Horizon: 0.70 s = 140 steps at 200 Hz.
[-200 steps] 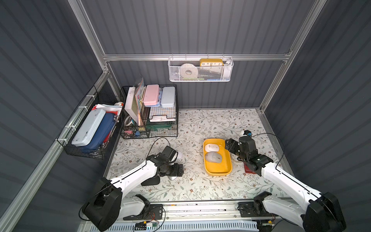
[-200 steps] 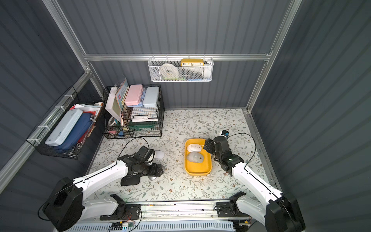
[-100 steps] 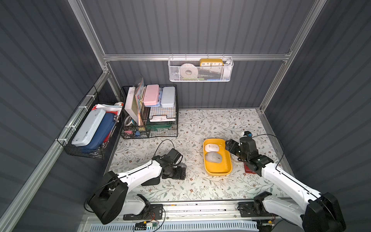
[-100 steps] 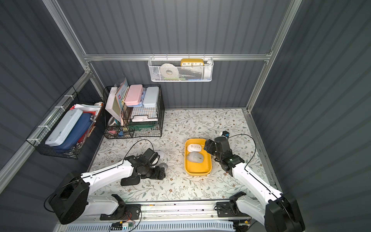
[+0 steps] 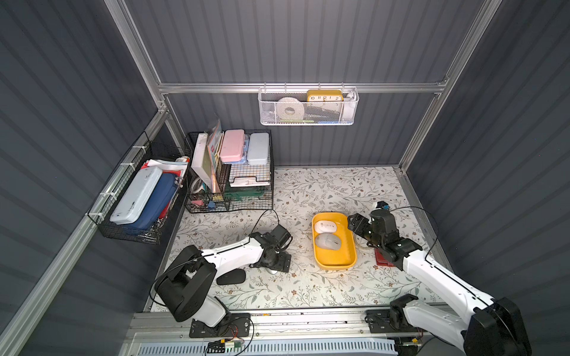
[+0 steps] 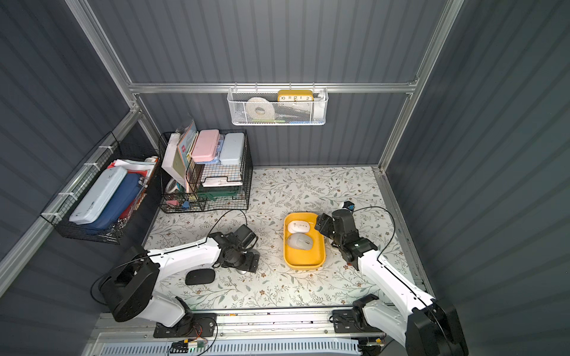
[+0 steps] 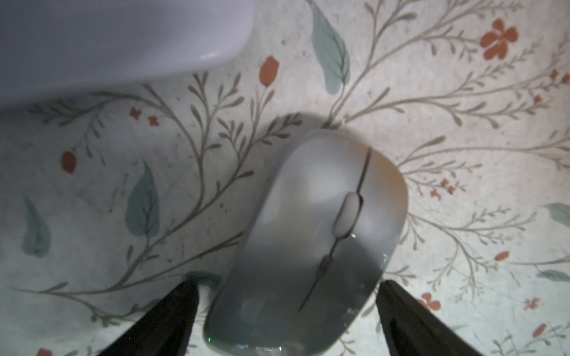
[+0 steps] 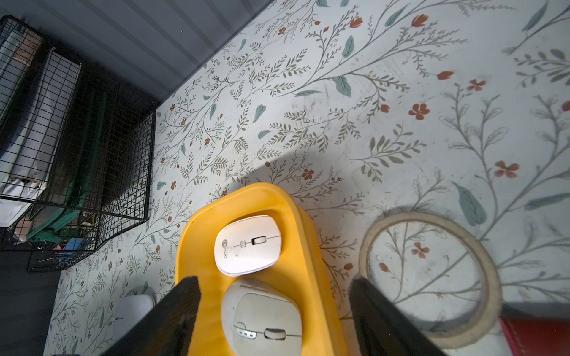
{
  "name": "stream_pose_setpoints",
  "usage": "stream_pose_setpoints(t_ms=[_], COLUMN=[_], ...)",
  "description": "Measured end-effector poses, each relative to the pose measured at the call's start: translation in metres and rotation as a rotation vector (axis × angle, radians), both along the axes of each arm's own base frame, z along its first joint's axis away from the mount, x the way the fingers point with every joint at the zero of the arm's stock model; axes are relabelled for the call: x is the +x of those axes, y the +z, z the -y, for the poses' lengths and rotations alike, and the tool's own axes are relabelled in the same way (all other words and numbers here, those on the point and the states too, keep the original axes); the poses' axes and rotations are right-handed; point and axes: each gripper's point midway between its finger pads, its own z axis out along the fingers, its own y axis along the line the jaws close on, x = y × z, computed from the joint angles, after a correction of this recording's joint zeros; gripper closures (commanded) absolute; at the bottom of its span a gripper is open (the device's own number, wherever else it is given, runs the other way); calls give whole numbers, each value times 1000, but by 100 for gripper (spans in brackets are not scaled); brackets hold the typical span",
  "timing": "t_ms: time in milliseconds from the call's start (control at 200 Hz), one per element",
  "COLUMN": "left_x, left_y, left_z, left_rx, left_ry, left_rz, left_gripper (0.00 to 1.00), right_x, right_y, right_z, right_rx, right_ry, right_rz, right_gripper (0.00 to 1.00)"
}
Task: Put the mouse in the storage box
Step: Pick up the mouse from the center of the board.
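The left tool (image 7: 287,285) stood released, jaws wide either side of the silver mouse (image 7: 320,234) on the table (image 7: 462,123). The storage box (image 5: 334,263) lay at the mouse's 3 o'clock, the right tool (image 8: 274,280) gaping by its rim.

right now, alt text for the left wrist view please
A glossy pale grey computer mouse lies on the floral-print table, one end between the two black fingers of the open left gripper. A blurred pale shape fills one corner.
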Motion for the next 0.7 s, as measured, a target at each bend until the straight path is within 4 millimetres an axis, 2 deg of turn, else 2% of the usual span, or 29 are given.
stream_pose_setpoints(t_ms=[205,400,555,700], left_x=[6,9,8,8], left_y=[-2,-3,-4,-4], left_z=[4,5,6,7], left_rx=[35,49,53,52], left_ry=[-54,-60,-64,-59], left_rz=[23,29,33,33], left_gripper=[12,26,40,59], right_x=[1,1,1,1], right_y=[0,0,0,0], right_z=[2,4,4,3], right_rx=[6,11,13,17], right_ry=[-4,-6,-6,-3], right_rz=[-3,-4,-5,-7], right_gripper=[18,18,18,19])
